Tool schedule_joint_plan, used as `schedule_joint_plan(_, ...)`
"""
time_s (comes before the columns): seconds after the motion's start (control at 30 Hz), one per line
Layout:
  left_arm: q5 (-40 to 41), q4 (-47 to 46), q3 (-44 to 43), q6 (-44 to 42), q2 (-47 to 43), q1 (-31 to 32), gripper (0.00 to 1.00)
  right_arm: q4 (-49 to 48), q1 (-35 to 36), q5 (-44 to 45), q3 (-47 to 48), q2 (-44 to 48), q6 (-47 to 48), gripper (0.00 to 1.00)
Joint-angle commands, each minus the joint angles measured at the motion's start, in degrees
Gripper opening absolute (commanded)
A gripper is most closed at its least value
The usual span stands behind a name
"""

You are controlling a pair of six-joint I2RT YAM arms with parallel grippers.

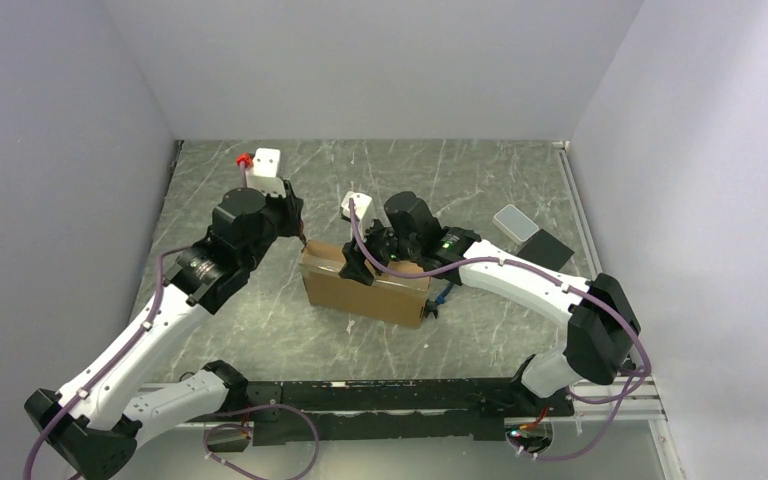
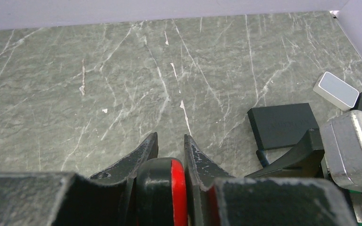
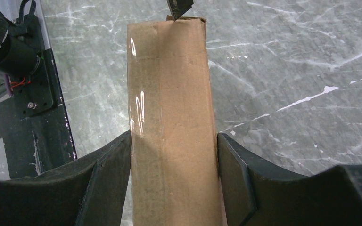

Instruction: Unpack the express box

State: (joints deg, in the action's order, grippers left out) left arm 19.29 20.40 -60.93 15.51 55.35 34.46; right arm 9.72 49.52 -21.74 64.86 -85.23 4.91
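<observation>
Grey marbled surface point(image 1: 280, 335) boxed in by pale walls point(image 1: 380, 60). The express box point(image 1: 360, 290) is at centre of the top view, standing on its long edge with a narrow face up. Right hand point(image 3: 173, 136) is opened wide enough to straddle that narrow face; its two dark fingers point(image 3: 108, 179) press on either side of the cardboard, so it grips the box across its thickness. The right arm comes in from the lower right of the top view, with its white forearm running left and its wrist bent down over the box top. Left hand point(image 2: 171, 141) is nearly closed, with only a thin slit between its fingers point(image 2: 146, 150) and a black-and-red tool held between them. In the right wrist view one dark tip point(image 3: 179, 7) touches the far top corner of the box. The left arm rises diagonally from the lower left of the top view, and its wrist is turned right toward the box's upper-left corner. A black pad point(image 2: 283, 125) and a small white case point(image 2: 335, 89) lie flat at right of the left wrist view, well apart from the box.
</observation>
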Motion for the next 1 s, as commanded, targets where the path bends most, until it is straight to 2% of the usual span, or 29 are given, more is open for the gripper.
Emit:
schedule_joint_plan(0.0,-1.4,-2.7,0.4,-0.7,-0.7,-0.4,0.00,2.8,0.2,-2.8,-0.4,-1.9,-1.8,0.53)
schedule_joint_plan(0.47,-1.0,-0.3,3.3,-1.3,-4.7,-0.4,0.00,2.8,0.3,-3.0,-0.4,-2.0,-2.4,0.52)
schedule_joint_plan(0.97,-1.3,-3.4,-0.9,-3.1,-2.2,-1.5,0.00,3.8,0.9,-2.9,0.6,-2.6,-2.2,0.52)
